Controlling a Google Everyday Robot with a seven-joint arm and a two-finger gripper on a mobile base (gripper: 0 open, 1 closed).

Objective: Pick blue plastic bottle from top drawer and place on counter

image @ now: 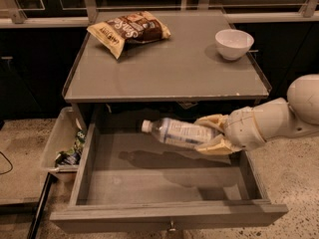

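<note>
Smooth grey counter (164,78) tops the open wooden top drawer (164,183). Above it, the gripper (209,133) clasps the clear, tilted blue plastic bottle (177,132).

Chip bag (130,30) at worktop (164,76) back-left corner, bowl (234,43) near back-right corner. Top drawer (164,215) stands open below the worktop's front edge. Plastic bottle (177,132) lies sideways above the drawer floor, off it, cap to the left. End effector (209,133) at the bottle's right end, clamped on it. Bin (56,141) left of drawer.
</note>
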